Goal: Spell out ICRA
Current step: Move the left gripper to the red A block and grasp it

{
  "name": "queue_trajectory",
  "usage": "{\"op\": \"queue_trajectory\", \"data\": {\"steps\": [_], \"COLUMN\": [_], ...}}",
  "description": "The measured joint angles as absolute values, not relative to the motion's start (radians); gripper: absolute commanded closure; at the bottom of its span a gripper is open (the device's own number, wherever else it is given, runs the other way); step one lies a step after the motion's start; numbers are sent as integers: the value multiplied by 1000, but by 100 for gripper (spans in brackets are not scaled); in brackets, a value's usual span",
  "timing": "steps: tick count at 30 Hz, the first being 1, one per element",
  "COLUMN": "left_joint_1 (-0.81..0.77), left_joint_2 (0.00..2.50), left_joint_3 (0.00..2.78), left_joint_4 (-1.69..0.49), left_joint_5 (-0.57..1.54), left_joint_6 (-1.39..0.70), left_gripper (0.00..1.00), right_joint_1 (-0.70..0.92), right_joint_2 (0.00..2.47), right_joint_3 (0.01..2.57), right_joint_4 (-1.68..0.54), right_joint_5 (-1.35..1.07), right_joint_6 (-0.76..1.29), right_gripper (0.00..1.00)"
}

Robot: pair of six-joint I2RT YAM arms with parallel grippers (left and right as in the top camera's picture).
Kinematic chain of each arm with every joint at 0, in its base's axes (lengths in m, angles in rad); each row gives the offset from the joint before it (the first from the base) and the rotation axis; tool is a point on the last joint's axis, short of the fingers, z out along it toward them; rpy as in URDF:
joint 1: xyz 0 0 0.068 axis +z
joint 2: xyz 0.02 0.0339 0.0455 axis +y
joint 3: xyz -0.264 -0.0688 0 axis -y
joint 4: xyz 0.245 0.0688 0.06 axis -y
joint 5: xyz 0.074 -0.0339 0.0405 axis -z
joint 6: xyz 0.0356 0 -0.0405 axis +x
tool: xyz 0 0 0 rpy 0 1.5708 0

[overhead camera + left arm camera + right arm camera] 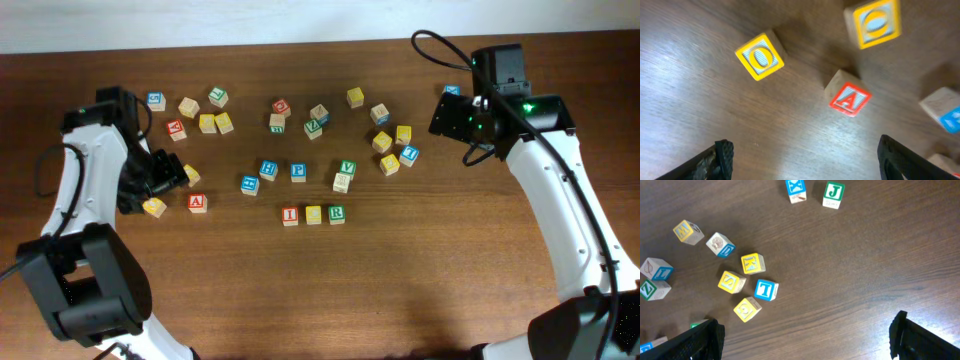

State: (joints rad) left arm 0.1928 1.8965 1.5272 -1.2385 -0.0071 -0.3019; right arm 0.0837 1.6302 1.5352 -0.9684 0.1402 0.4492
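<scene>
A wooden cube with a red frame (197, 203) reads "A". To its right stands a row: red-lettered wooden cube (290, 215) "I", yellow-lettered wooden cube (313, 214) "C", green-lettered wooden cube (336, 213) "R". Near the "A" cube, a yellow-framed wooden cube (760, 56) and a second yellow-framed cube (873, 22) both read "O". Well to its right, a blue-framed wooden cube (766, 289) reads "T" and a green-framed wooden cube (833, 193) reads "J".

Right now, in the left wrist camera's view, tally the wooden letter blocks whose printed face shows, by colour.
Yellow-faced wooden letter blocks: 2
Red-faced wooden letter block: 1
Blue-faced wooden letter block: 1
Total: 4
</scene>
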Motion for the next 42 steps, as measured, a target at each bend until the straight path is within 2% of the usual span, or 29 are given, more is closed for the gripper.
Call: {"op": "queue_trajectory", "data": {"steps": [4,6,9,16,27,34,39,42], "left_joint_1": [193,193,186,65,64,64,62,63], "left_joint_2": [1897,1897,1897,1897,1901,1981,1981,1981], "left_joint_3": [1494,1494,1492,1405,1398,1395,1395,1417], "left_joint_4": [-1221,-1218,-1202,-1046,-1019,-990,-986,-1066], "left_joint_5": [-4,-3,3,-37,-84,-67,-56,-54], "left_joint_6": [-275,-272,-265,-241,-224,-186,-159,-156], "left_gripper": [20,26,25,27,28,36,36,37], "right_joint_1": [84,84,84,84,84,84,84,84], "right_joint_2": [1630,1630,1630,1631,1631,1631,1631,1631], "right_joint_3": [1535,1535,1535,1535,1535,1535,1535,1535], "right_joint_4": [-968,-968,-968,-967,-968,-968,-968,-968], "right_joint_5": [140,140,140,140,140,140,140,140], "right_joint_6": [450,450,449,450,450,449,450,449], "right_gripper": [2,2,2,2,2,2,1,2]}}
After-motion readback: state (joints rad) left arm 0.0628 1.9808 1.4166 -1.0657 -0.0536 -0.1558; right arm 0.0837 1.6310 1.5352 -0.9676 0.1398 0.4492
